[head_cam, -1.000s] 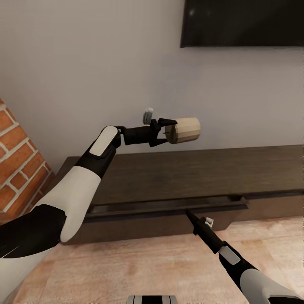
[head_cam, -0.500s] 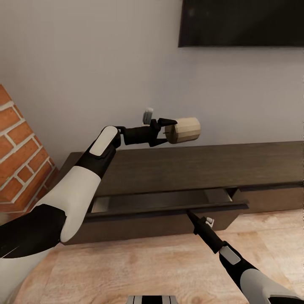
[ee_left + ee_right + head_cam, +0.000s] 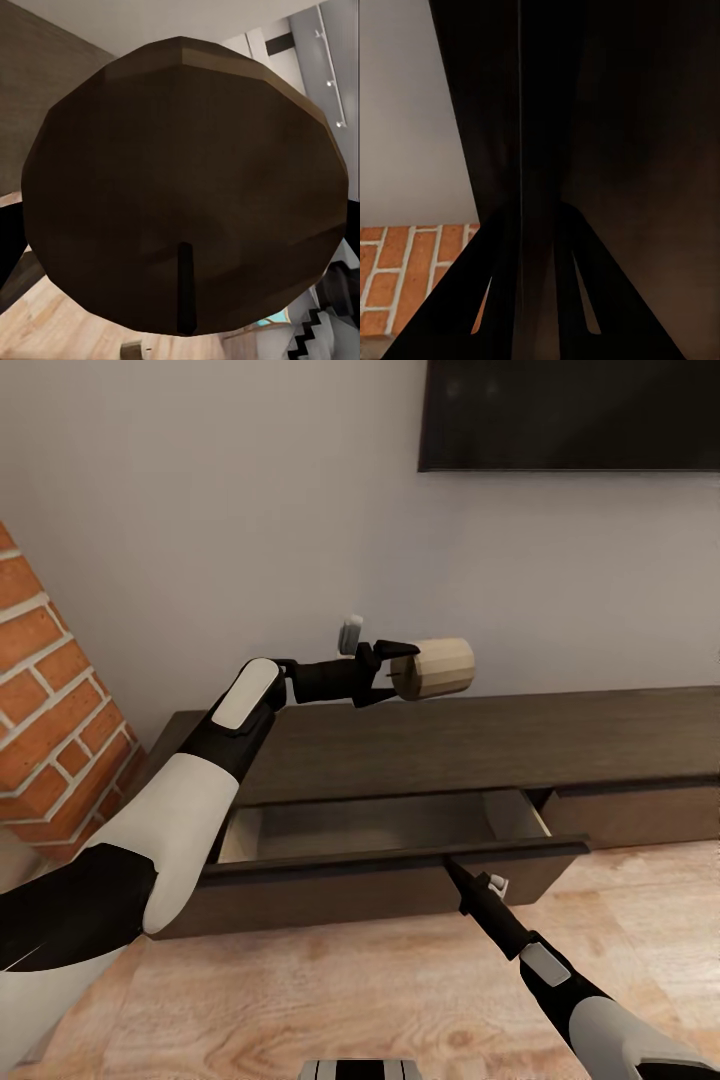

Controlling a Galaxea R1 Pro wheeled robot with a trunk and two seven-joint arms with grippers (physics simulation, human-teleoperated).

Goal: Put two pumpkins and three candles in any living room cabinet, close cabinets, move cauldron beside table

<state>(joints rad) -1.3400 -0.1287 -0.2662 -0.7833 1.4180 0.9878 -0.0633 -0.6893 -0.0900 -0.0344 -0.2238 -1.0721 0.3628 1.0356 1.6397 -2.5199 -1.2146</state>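
A candle (image 3: 437,668) was held pinched in the left pincer (image 3: 398,670) while the cabinet (image 3: 420,760) drawer (image 3: 380,860) was gripped by the right pincer (image 3: 447,863), so dropping it in seemed next.

Left arm raised, forearm level, left gripper (image 3: 400,671) clamped on candle (image 3: 437,667). Right arm stretched forward, right gripper (image 3: 452,867) pinched on drawer front's top edge (image 3: 400,857).

Wall (image 3: 200,510): plain pale grey. Above and right, a dark flat screen (image 3: 570,415) was mounted on it. Left of the wall stood a slanting red-brick column (image 3: 50,710); below it lay light wood-plank floor (image 3: 330,990).
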